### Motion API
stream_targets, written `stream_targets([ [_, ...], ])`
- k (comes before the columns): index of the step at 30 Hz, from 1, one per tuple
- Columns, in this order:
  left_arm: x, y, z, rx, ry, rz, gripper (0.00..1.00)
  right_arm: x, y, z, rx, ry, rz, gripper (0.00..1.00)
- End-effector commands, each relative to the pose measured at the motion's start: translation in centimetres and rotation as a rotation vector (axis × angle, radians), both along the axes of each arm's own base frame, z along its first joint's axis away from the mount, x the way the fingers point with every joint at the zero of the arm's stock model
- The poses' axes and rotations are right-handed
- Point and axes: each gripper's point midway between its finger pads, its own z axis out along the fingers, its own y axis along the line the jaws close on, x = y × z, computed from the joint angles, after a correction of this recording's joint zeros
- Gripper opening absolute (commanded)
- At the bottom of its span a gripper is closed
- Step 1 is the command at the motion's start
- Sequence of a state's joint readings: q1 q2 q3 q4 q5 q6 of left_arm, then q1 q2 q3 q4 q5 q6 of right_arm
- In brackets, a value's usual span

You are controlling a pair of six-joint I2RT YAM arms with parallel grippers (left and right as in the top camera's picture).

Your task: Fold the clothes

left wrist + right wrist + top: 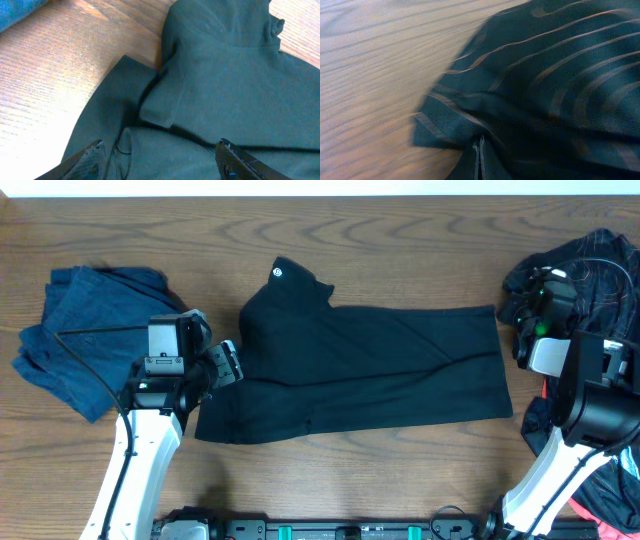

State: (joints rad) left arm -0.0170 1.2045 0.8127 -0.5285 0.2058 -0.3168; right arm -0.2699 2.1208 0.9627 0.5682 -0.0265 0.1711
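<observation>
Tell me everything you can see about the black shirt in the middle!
The black shirt is plain, soft-looking cloth with a collar and a tiny white ring logo by it. It lies flat across the middle of the wooden table, collar toward the left, partly folded into a long strip with a few wrinkles. The left gripper, jaws open, is at its left edge; whether it touches the cloth can't be told.

swirl garment [600, 260]: cut off, right edge | shirt logo [277, 273]: too small
</observation>
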Motion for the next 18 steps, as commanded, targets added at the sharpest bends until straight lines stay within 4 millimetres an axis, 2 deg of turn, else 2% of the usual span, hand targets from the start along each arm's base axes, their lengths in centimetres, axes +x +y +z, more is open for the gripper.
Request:
stream_targets([
  [1, 0.1, 0.1, -0.1, 0.003, -0.002, 0.003, 0.72, -2.0, -5.4, -0.5, -0.115, 0.036, -0.265, 0.02],
  [5, 0.4, 0.1, 0.1, 0.003, -0.013, 0.004, 0.72, -2.6, -9.7, 0.8, -0.116, 0.019, -0.387, 0.06],
  [6, 0.4, 0.1, 0.1, 0.003, -0.014, 0.004, 0.72, -2.6, -10.3, 0.9, -0.101, 0.029, -0.393, 0.08],
  [8, 0.4, 0.1, 0.1, 0.003, -0.017, 0.004, 0.72, -2.4, -10.4, 1.1, -0.058, 0.054, -0.355, 0.19],
  [10, 0.6, 0.0, 0.3, 0.003, -0.027, 0.003, 0.72, -1.8, -9.1, 1.8, -0.020, 0.071, -0.251, 0.27],
  [12, 1.0, 0.0, 0.5, 0.002, -0.044, 0.003, 0.72, -0.9, -7.3, 3.4, 0.000, 0.046, -0.148, 0.38],
  [14, 1.2, 0.1, 0.7, 0.002, -0.055, 0.004, 0.71, -0.2, -5.2, 6.0, 0.013, 0.012, -0.054, 0.49],
  [18, 2.3, 0.0, 1.7, 0.004, -0.079, 0.000, 0.71, -0.3, -0.5, 12.1, 0.034, -0.041, 0.103, 0.59],
])
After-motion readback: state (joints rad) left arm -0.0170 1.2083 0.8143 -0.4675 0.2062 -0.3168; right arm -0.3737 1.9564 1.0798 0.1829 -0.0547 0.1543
